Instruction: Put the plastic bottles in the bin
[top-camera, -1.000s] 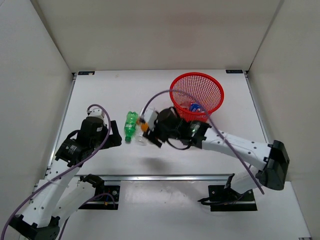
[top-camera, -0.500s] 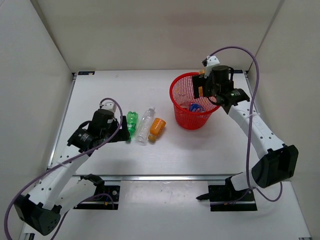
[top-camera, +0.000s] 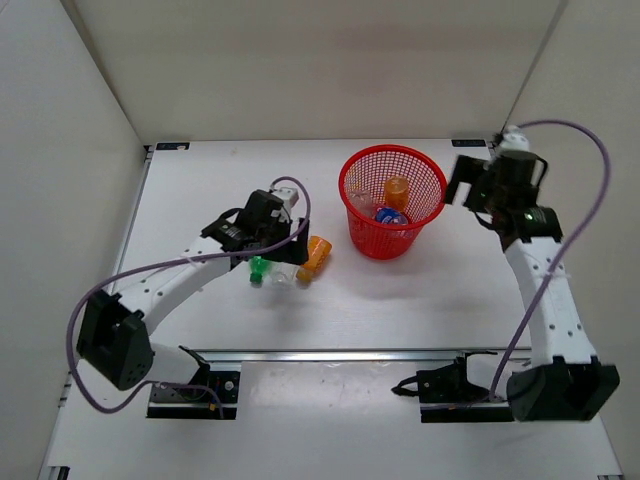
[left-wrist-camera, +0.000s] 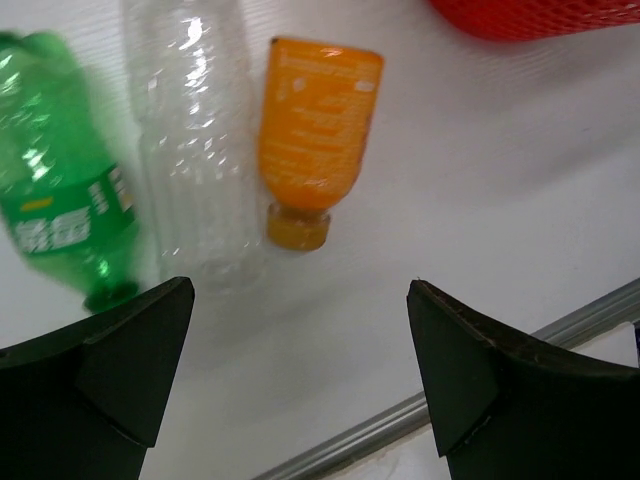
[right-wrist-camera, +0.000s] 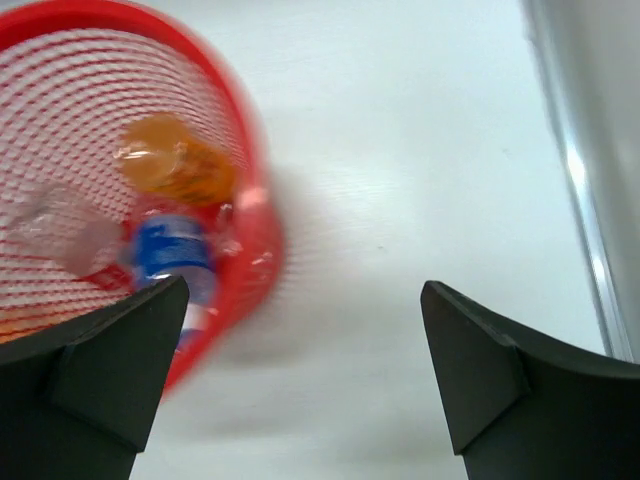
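The bin (top-camera: 425, 168) is a red mesh basket at the back right of the table. An orange bottle (top-camera: 397, 190), a clear bottle (top-camera: 360, 203) and a blue-labelled bottle (top-camera: 390, 215) lie inside it. My right gripper (top-camera: 463, 188) hangs open and empty just right of the bin (right-wrist-camera: 245, 170). On the table to the left lie a green bottle (left-wrist-camera: 65, 200), a clear bottle (left-wrist-camera: 190, 130) and an orange bottle (left-wrist-camera: 318, 120), side by side. My left gripper (left-wrist-camera: 300, 290) hovers open above their cap ends, holding nothing.
White walls enclose the table on three sides. A metal rail (left-wrist-camera: 400, 415) runs along the near edge, close to the left gripper. Bare table (right-wrist-camera: 400, 150) lies right of the bin, up to the side rail (right-wrist-camera: 590, 230).
The right gripper opened over the bin, the orange bottle it carried now lies inside, and the arm has swung right of the bin. The left arm moved right, over the bottles on the table.
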